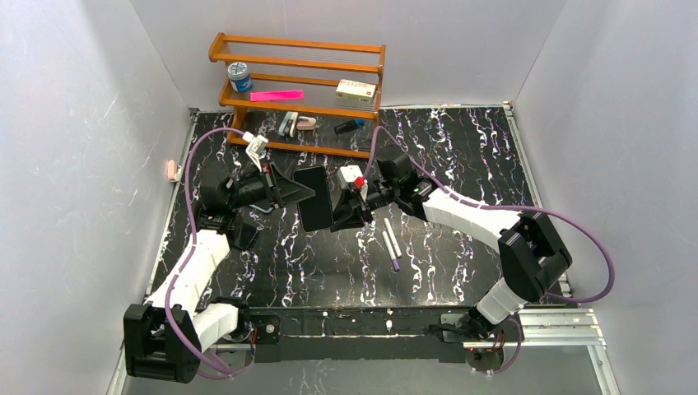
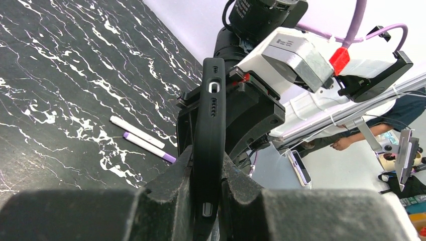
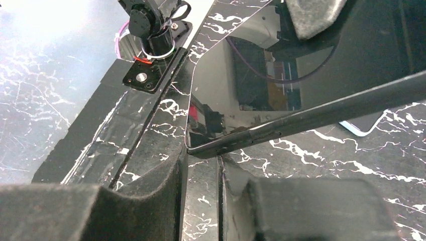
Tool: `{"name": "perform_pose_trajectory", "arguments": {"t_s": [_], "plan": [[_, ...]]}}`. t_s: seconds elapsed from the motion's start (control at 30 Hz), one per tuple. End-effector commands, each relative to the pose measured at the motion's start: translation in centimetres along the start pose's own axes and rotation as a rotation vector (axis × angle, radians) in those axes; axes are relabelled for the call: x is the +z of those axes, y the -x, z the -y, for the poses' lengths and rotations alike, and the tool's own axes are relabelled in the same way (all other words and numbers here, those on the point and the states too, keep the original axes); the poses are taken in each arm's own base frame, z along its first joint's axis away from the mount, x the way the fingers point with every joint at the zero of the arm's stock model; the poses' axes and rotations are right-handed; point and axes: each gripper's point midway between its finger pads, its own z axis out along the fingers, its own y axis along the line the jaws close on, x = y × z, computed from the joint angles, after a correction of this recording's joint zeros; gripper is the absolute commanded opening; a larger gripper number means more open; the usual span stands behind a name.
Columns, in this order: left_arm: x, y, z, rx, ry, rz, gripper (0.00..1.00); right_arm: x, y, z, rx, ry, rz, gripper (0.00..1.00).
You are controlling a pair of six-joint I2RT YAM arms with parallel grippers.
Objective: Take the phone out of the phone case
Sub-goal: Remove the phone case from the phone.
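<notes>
Your left fingers (image 2: 161, 201) are clamped on the phone case (image 2: 208, 130), held above the worktop (image 1: 461, 148) at centre frame. The phone (image 3: 236, 85) looks seated inside, so removal remains. Your right fingers (image 3: 150, 201) stand narrow at its corner; I cannot tell whether they grip.

Bright even light, glossy reflections, blurred foreground
</notes>
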Motion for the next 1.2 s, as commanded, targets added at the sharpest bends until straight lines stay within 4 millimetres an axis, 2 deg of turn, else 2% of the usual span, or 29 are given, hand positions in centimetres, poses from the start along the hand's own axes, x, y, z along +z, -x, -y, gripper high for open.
{"name": "perform_pose_trajectory", "arguments": {"t_s": [0.0, 0.4, 0.53, 0.63, 0.77, 0.87, 0.97, 1.17], "plan": [[0.0, 1.5, 2.0, 0.005, -0.033, 0.016, 0.0, 0.6, 4.3, 1.8, -0.287, -0.035, 0.023, 0.01], [-0.3, 1.1, 2.7, -0.001, -0.038, 0.019, 0.0, 0.2, 4.6, 5.7, -0.386, -0.222, -0.059, 0.01], [-0.4, 1.0, 2.8, 0.003, -0.037, 0.025, 0.0, 0.3, 4.7, 5.5, -0.356, -0.224, -0.03, 0.01], [-0.5, 1.0, 2.6, 0.028, -0.018, 0.034, 0.0, 0.2, 4.3, 4.5, -0.304, -0.197, -0.005, 0.02], [-0.6, 0.6, 0.9, 0.109, 0.068, -0.006, 0.0, 0.1, 2.5, 2.5, -0.225, -0.156, -0.009, 0.35], [-0.7, 0.7, 0.8, 0.171, 0.074, -0.015, 0.0, 0.2, 2.0, 0.7, -0.163, -0.093, 0.003, 0.49], [-0.6, 1.3, 1.5, 0.201, 0.048, 0.0, 0.0, 0.4, 2.0, -0.5, -0.125, -0.044, 0.036, 0.53], [-0.8, 1.8, 2.6, 0.232, 0.019, 0.029, 0.0, 0.8, 2.8, -1.1, -0.084, -0.004, 0.095, 0.53]]}}
